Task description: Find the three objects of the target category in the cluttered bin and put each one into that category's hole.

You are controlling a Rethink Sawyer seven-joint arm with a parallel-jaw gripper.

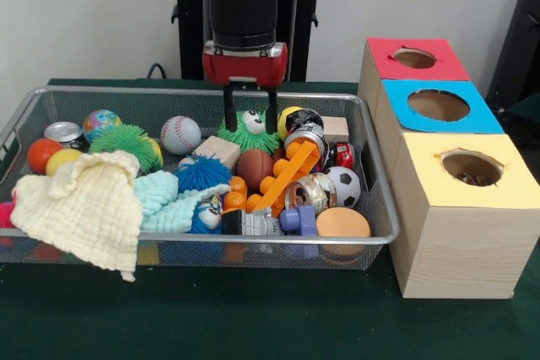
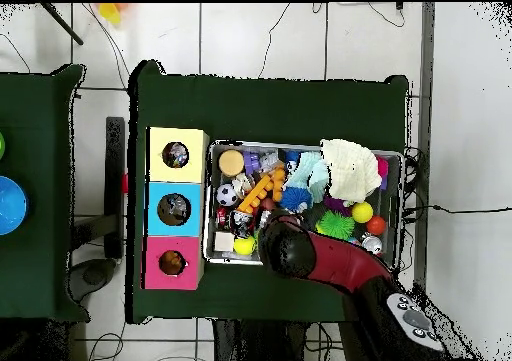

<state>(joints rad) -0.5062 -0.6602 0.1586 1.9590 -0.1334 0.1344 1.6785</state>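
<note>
Over the bin [image 1: 375, 137], gripper [image 1: 251, 112] vertical, straddling green spiky toy [image 1: 247, 134]

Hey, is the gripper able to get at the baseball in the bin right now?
Probably yes. The baseball lies uncovered on top of the clutter, just beside the open gripper, with nothing over it.

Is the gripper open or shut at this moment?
Open. In the front view the gripper has its two dark fingers hanging apart, straddling the green spiky toy with eyes in the wire bin.
</note>
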